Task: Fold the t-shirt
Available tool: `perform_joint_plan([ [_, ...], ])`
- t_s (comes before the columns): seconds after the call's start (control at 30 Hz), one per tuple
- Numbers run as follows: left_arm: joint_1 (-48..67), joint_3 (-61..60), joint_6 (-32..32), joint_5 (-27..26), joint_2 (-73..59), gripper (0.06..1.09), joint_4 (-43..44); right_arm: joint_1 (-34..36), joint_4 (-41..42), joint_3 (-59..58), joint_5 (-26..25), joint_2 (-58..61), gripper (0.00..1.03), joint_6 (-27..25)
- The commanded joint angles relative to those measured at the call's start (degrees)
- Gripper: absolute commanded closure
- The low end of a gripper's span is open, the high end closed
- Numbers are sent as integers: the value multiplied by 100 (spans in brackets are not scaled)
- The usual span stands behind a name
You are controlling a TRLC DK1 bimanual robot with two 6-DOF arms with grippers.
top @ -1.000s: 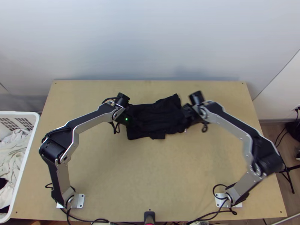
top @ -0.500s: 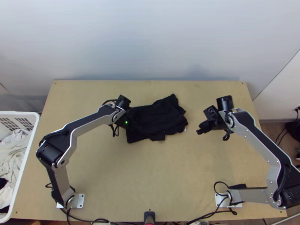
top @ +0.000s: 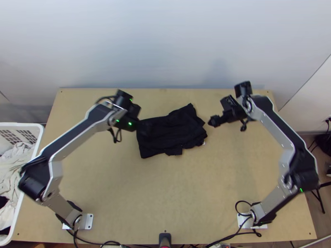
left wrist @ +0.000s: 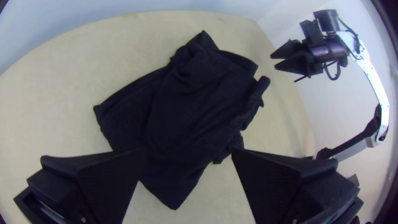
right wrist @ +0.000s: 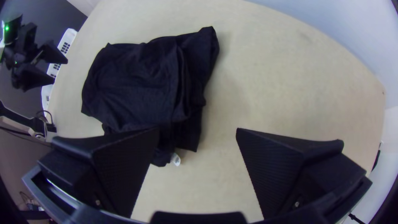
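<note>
While one t-shirt (top: 171,134) lies roughly folded | left claw (top: 145,127), right claw (top: 212,121) | both gaping, empty

No legible text, brand, number or sign.

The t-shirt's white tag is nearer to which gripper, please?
Right: the right gripper is beside the end with the tag, the left gripper across the t-shirt from it.
</note>
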State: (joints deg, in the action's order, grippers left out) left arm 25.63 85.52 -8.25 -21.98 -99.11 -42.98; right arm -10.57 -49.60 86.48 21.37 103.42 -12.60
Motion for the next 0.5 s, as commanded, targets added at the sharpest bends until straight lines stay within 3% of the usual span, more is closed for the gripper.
perform_joint_plan([
  [0.0, -462, 132, 245, -52, 559, 9, -553, 11, -902, 1767, 500, 1392, 17, -76],
  [0.13, -708, -237, 368, -61, 832, 9, -685, 20, -1297, 2470, 1098, 1928, 17, -76],
  [0.47, -946, -694, 474, -43, 1140, 10, -791, -200, -1702, 2769, 1432, 2156, 17, -296],
])
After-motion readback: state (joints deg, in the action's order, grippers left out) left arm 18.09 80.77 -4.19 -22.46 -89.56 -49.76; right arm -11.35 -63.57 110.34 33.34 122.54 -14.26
